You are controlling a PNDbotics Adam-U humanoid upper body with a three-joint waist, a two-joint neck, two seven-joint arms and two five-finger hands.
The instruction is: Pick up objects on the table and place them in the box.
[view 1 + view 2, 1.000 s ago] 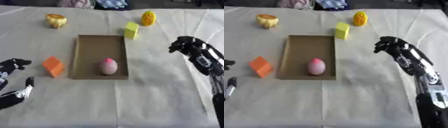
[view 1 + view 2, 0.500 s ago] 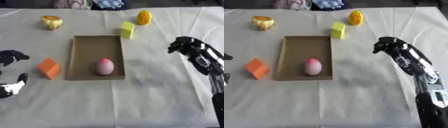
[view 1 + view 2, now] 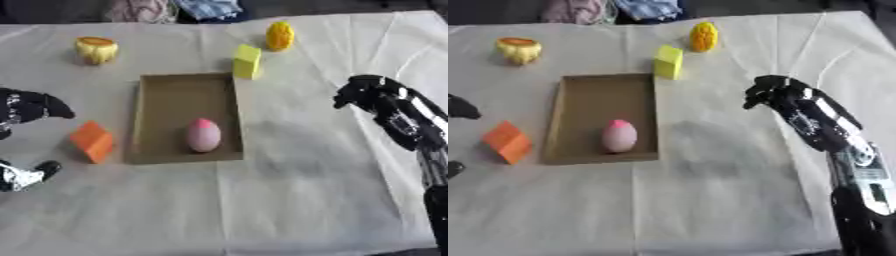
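Box (image 3: 171,90) sits open at mid-table (image 3: 289,200), a pink egg-shaped object (image 3: 203,135) inside near its near right corner. Orange block (image 3: 93,141) lies just left of the box; yellow block (image 3: 247,61) touches its far right corner. Your right hand (image 3: 366,94) hovers right of the box, fingers curled, holding nothing. Your left hand (image 3: 26,107) is left of the box; I cannot tell its finger state.

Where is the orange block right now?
The orange block lies on the white cloth just off the left wall of the cardboard box, outside it, with the robot's left hand close by at the left edge of the left eye view.
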